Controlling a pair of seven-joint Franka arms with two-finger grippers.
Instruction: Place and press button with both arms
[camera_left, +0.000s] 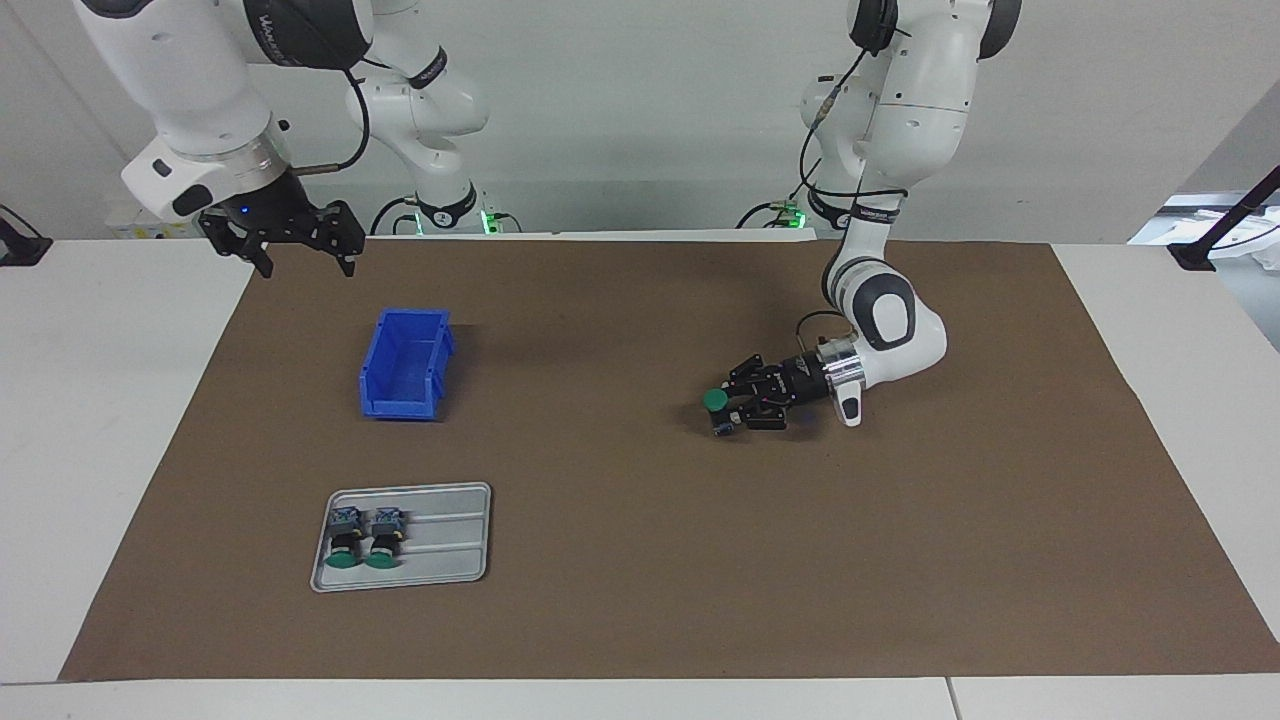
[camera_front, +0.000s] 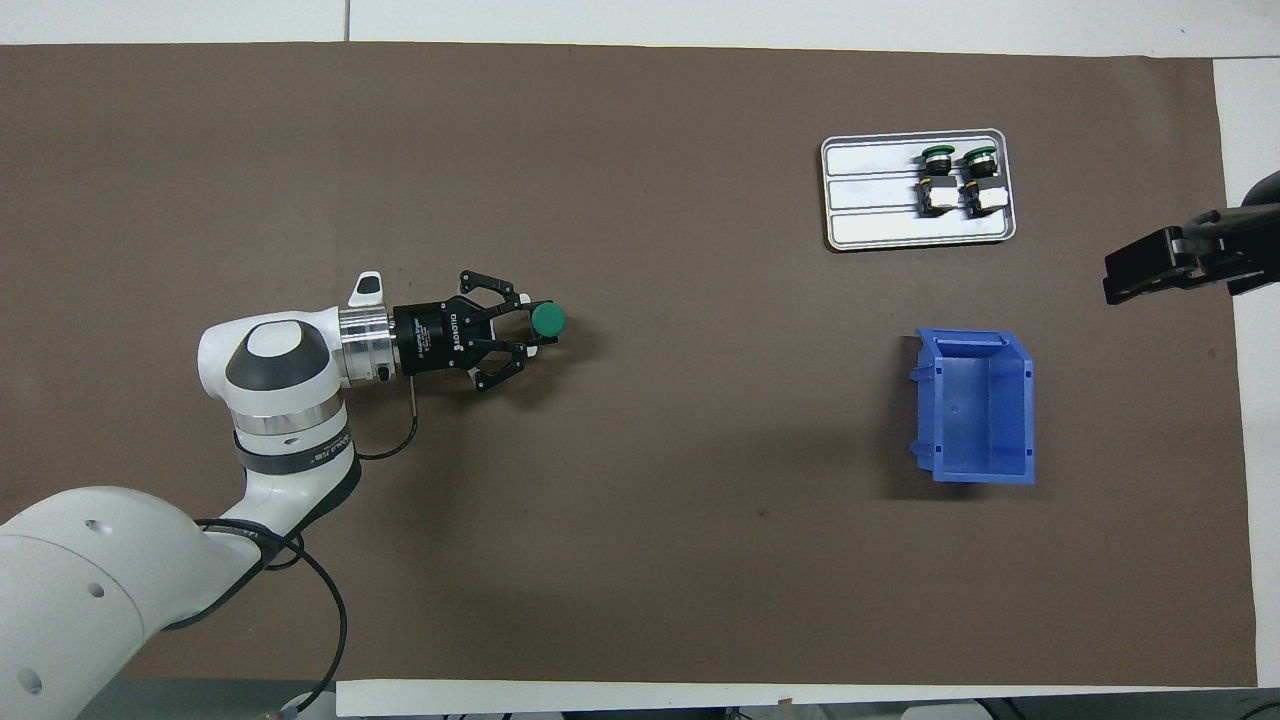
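The right gripper (camera_left: 290, 245) hangs high over the right arm's end of the table, above the brown mat, with its black fingers spread wide and nothing between them; that arm waits. Nearest the robots stands the open-topped blue plastic bin (camera_left: 405, 363), empty, resting on the brown paper mat (camera_left: 640, 560). About level with the bin, well apart from it toward the left arm's end of the table, the left gripper (camera_left: 728, 408) lies low and nearly horizontal just above the mat, its fingers closed on the small push-button switch with a round flat green cap and black cylindrical body (camera_left: 716, 402). The cap points up and the blue-grey terminal end sits at or just above the mat; whether it touches cannot be told. Farthest from the robots, past the bin, the shallow grey metal tray (camera_left: 450, 572) carries 2 matching green-capped switches (camera_left: 363, 538) lying side by side, touching or nearly so, caps turned away from the robots. The button looks light, rigid and hard-shelled, so it should stand a firm pinch, but its round body is probably smooth and could twist or slide. The black barrel below the cap seems the best place to hold, leaving the cap free for pressing.
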